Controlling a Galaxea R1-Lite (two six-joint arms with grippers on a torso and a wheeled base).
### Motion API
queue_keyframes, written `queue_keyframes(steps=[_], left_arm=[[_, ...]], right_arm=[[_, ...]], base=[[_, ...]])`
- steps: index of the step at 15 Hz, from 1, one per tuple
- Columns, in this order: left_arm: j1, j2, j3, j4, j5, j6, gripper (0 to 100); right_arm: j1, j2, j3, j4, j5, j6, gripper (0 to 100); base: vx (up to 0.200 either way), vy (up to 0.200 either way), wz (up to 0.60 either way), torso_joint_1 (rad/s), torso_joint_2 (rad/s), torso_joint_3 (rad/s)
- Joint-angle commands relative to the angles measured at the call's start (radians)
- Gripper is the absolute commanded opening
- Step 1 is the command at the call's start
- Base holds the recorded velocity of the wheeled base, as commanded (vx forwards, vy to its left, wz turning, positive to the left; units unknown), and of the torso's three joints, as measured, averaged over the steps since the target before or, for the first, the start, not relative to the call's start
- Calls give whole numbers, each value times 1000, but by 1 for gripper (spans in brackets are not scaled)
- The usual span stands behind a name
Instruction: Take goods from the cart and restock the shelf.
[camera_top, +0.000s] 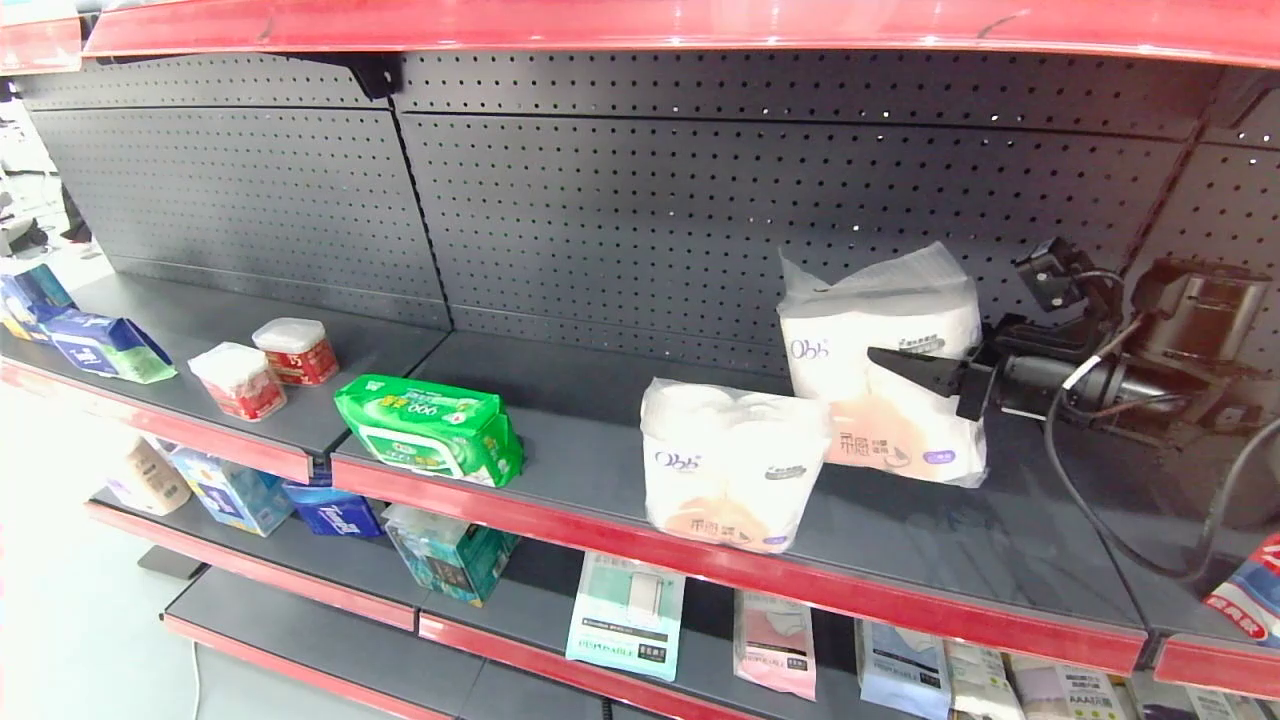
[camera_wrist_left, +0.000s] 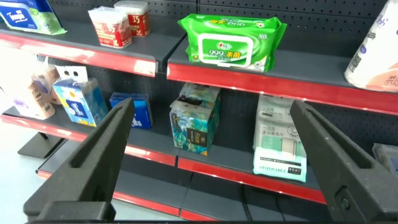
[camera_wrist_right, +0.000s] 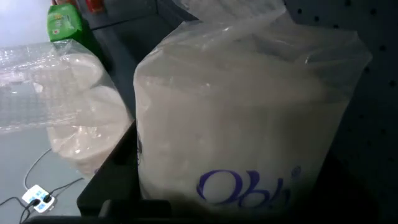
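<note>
gripping the white plastic-wrapped pack of toilet rolls (camera_top: 870, 310) between its black fingers, the right gripper (camera_top: 900, 360) holds it upright at the far right of the dark grey metal shelf (camera_top: 580, 400), just behind a second matching pack (camera_top: 730, 460). the left gripper (camera_wrist_left: 211, 106) hangs wide open.

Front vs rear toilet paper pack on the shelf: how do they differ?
The front pack sits free at the shelf's front edge; the rear pack stands farther back, held in the right gripper. The rear pack rises taller than the front pack. Both are white rolls in clear wrap.
</note>
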Motion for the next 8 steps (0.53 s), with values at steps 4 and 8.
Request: queue_keyframes(steps=[4,8], left_arm=[[0,0,0,0,1,-1,100],[0,0,0,0,1,-1,100]], right_arm=[[39,236,-225,-56,71,-34,0],[60,326,-243,-150,106,-54,0]], base=[[0,0,0,0,0,0],[0,0,0,0,0,0]])
